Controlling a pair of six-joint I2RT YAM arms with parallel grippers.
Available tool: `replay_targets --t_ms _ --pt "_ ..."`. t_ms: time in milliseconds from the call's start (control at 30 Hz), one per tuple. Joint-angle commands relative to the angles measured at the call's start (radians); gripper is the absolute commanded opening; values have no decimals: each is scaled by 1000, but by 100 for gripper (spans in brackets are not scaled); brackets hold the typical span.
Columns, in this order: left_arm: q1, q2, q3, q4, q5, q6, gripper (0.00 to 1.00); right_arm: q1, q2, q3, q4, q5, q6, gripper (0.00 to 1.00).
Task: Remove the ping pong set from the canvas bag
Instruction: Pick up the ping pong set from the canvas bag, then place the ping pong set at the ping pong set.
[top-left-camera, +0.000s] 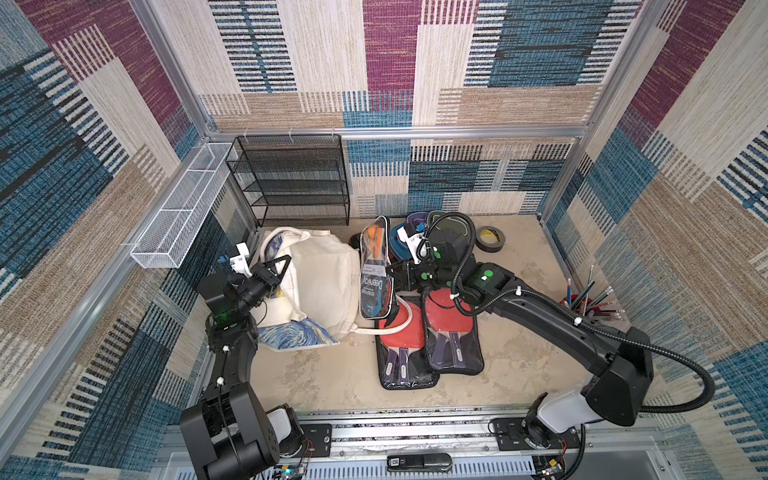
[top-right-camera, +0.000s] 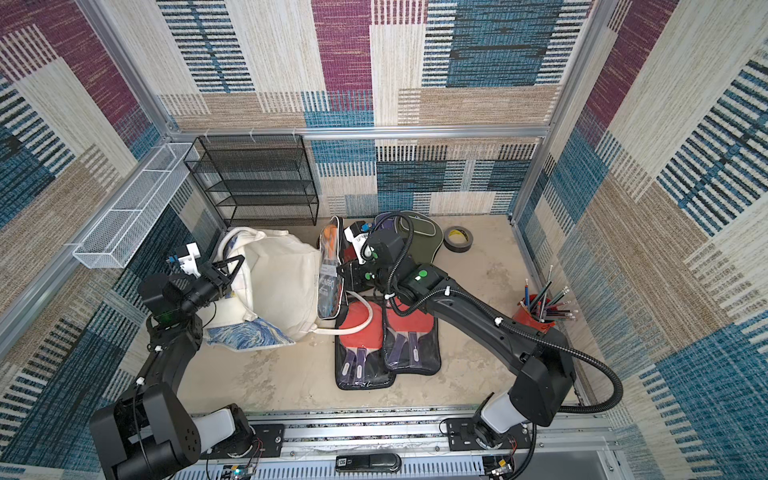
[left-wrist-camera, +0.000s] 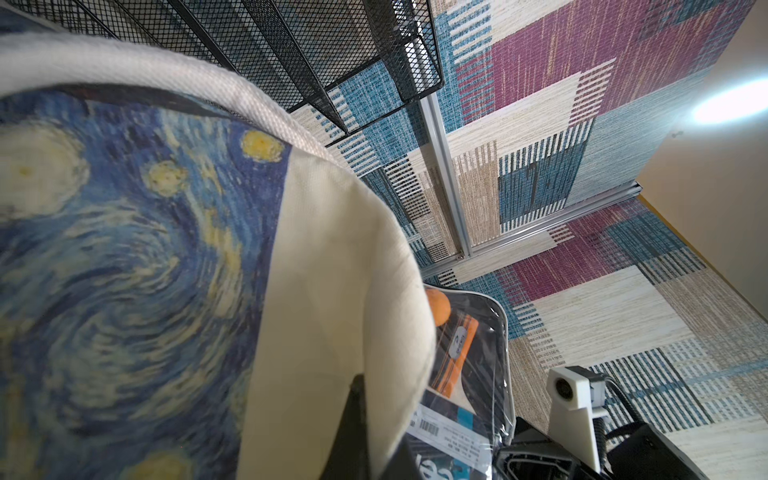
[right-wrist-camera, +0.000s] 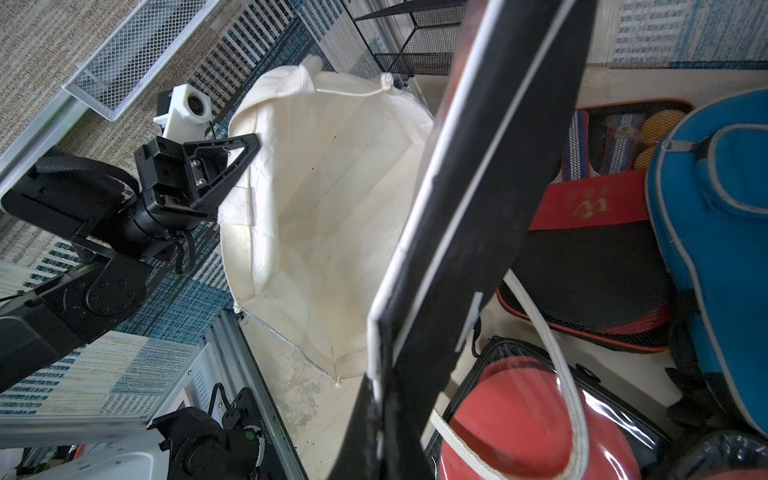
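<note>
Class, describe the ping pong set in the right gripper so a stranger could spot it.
Find the cream canvas bag on the floor. Beside it, the right gripper holds the ping pong set. Unlike the paddle cases lying flat nearby, it stands on edge, clear-fronted, with orange inside.

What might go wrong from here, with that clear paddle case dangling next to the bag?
The right end effector seems to pinch the ping pong set only by its edge, so it may slip or swing. The white handle of the canvas bag lies across the red paddle cases; setting the set down there could trap it.
</note>
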Motion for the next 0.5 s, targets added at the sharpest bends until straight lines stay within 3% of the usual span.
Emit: replay_targets --t_ms 0,467 --pt "5 -5 6 20 1 15 0 -11 -38 23 12 17 -10 0" --pt "14 1 7 19 2 9 0 -84 -197 -46 -126 1 17 0"
